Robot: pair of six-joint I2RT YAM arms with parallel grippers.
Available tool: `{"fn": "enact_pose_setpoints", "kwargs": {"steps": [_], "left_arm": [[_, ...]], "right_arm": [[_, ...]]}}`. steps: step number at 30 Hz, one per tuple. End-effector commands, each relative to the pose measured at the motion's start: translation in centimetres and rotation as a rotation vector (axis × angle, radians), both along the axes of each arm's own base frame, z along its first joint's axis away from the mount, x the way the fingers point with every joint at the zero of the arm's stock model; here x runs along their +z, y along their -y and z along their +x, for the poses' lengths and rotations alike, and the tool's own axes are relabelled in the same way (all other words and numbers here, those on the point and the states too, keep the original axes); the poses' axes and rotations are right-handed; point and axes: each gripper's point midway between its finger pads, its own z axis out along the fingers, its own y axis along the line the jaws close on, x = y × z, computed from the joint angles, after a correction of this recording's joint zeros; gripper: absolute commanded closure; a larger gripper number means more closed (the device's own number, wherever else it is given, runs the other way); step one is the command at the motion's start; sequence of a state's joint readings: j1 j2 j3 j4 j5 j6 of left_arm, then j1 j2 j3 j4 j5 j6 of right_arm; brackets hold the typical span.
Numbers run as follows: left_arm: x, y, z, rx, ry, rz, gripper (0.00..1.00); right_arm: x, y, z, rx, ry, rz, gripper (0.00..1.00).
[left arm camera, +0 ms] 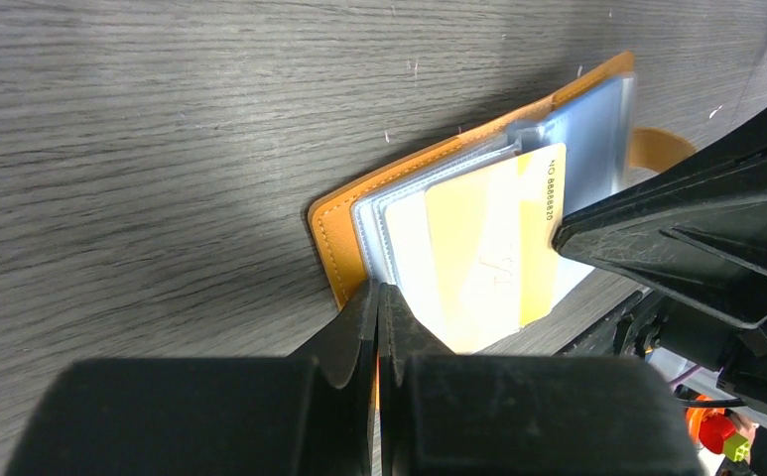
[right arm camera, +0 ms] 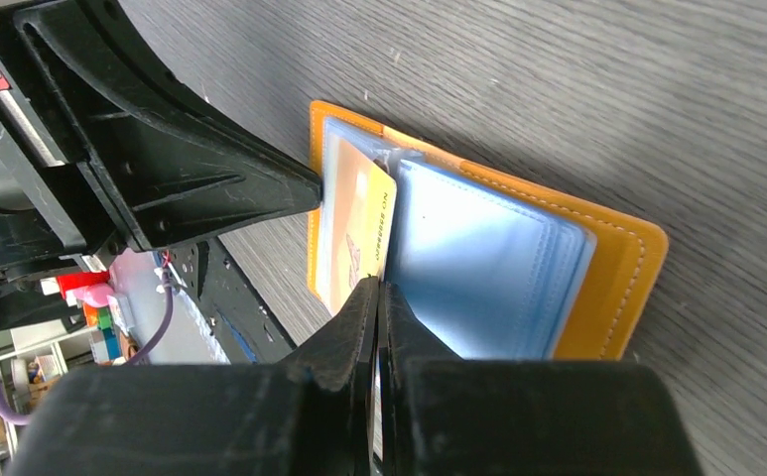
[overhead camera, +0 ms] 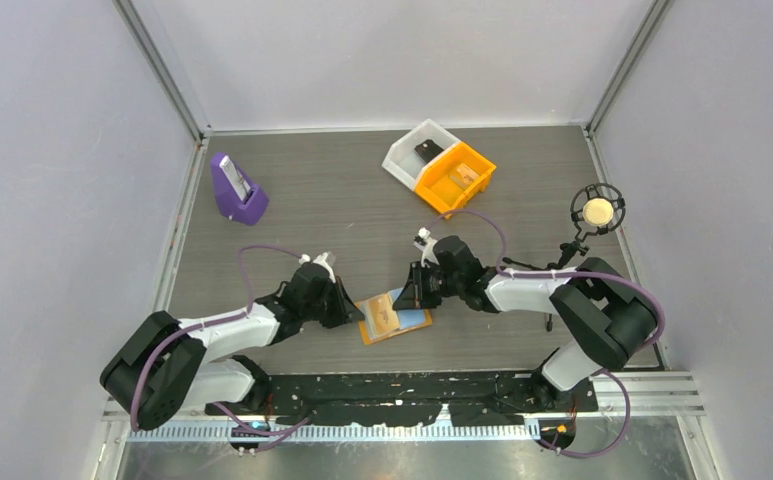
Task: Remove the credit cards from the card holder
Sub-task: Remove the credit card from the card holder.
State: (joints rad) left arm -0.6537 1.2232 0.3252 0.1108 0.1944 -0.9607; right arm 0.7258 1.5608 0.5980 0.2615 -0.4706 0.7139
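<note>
ok so the card holder is lying open flat on the table, near the front edge, right between the two arms. The left gripper has its jaws fully together, with nothing between them that I can see, and its tip sits on the holder's orange edge, so I'd guess it's pinning the thing down. The right gripper is clamped tight too, right at the edge of a yellow card that pokes partway out of a clear sleeve, so it looks like it's pinching that card. Key bit: the card's long axis runs roughly across the line from one gripper to the other, with its exposed edge facing the right one. The right arm is the one on the card, so the pull probably needs to go straight along that line, away from the left gripper, or the holder might drag along with it.
</note>
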Motion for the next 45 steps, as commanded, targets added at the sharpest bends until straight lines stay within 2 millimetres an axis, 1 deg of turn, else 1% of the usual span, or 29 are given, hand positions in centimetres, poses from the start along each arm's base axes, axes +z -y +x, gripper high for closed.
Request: {"fn": "enact_pose_setpoints", "kwargs": {"steps": [1, 5, 8, 9, 11, 13, 15, 17, 18, 19, 20, 21, 24, 25, 27, 28, 29, 31, 32, 33, 36, 41, 45], "left_arm": [[-3.6, -3.8, -2.5, 0.014, -0.095, 0.193, 1.00], [-3.4, -3.7, -2.4, 0.014, -0.090, 0.194, 1.00], [-3.1, -3.7, -2.5, 0.015, -0.087, 0.190, 1.00], [-2.8, -3.7, -2.4, 0.015, -0.084, 0.186, 1.00], [-2.0, -3.4, -2.4, 0.009, -0.081, 0.171, 0.98], [-0.7, -2.8, -2.2, 0.000, -0.066, 0.132, 0.93], [1.0, -2.2, -1.9, 0.000, -0.036, 0.086, 0.84], [2.9, -1.9, -1.6, 0.003, 0.005, 0.047, 0.72], [3.8, -1.7, -1.5, 0.004, 0.025, 0.032, 0.63], [4.6, -1.6, -1.3, 0.003, 0.045, 0.017, 0.57], [5.5, -1.5, -1.2, -0.001, 0.068, 0.006, 0.53], [6.4, -1.5, -1.0, -0.006, 0.095, -0.004, 0.51], [7.8, -1.3, -0.6, -0.039, 0.156, -0.009, 0.47], [8.1, -1.2, -0.5, -0.057, 0.180, -0.004, 0.45], [8.4, -1.2, -0.3, -0.067, 0.201, -0.002, 0.44], [8.5, -1.1, -0.1, -0.067, 0.205, -0.003, 0.44], [8.6, -1.0, -0.1, -0.067, 0.205, -0.006, 0.44], [8.6, -0.8, -0.1, -0.066, 0.202, -0.017, 0.44], [8.4, -0.7, 0.0, -0.067, 0.198, -0.021, 0.44], [8.2, -0.5, 0.0, -0.073, 0.193, -0.027, 0.45], [7.9, 0.5, -0.2, -0.118, 0.167, -0.050, 0.47], [7.9, 1.8, 0.1, -0.161, 0.146, -0.069, 0.49], [7.2, 2.6, 0.4, -0.174, 0.129, -0.086, 0.51]], "right_arm": [[1.5, 0.5, 0.2, 0.007, 0.042, 0.037, 0.95], [1.5, 1.4, 0.5, 0.001, 0.054, 0.015, 0.95], [2.2, 1.9, 0.8, -0.006, 0.067, 0.019, 0.95], [2.2, 2.1, 0.8, -0.004, 0.069, 0.016, 0.95], [3.0, 2.3, 0.9, 0.006, 0.083, 0.027, 0.95], [3.5, 2.5, 1.0, 0.019, 0.092, 0.027, 0.95], [3.9, 2.8, 1.1, 0.025, 0.107, 0.020, 0.95], [4.6, 3.1, 1.2, 0.030, 0.123, 0.013, 0.95], [4.8, 3.2, 1.2, 0.040, 0.126, 0.005, 0.95], [5.4, 3.2, 1.2, 0.046, 0.142, 0.011, 0.95], [5.4, 3.4, 1.0, 0.059, 0.136, -0.004, 0.95], [6.1, 3.4, 0.8, 0.070, 0.146, 0.006, 0.95], [7.5, 3.1, 0.3, 0.120, 0.166, 0.032, 0.95], [8.2, 2.9, 0.1, 0.145, 0.177, 0.052, 0.95], [8.8, 2.9, 0.1, 0.149, 0.191, 0.052, 0.95], [8.8, 3.2, 0.1, 0.140, 0.186, 0.037, 0.95], [8.5, 3.5, 0.7, 0.101, 0.190, 0.008, 0.95], [7.6, 4.3, 0.9, 0.038, 0.160, -0.036, 0.91], [7.5, 4.3, 0.9, 0.024, 0.157, -0.037, 0.86], [6.9, 4.6, 0.9, -0.003, 0.137, -0.052, 0.78], [5.7, 5.3, 1.0, -0.050, 0.117, -0.080, 0.68], [3.5, 5.7, 0.2, -0.079, 0.064, -0.081, 0.52], [2.0, 5.9, -0.3, -0.100, 0.034, -0.077, 0.50]]}}
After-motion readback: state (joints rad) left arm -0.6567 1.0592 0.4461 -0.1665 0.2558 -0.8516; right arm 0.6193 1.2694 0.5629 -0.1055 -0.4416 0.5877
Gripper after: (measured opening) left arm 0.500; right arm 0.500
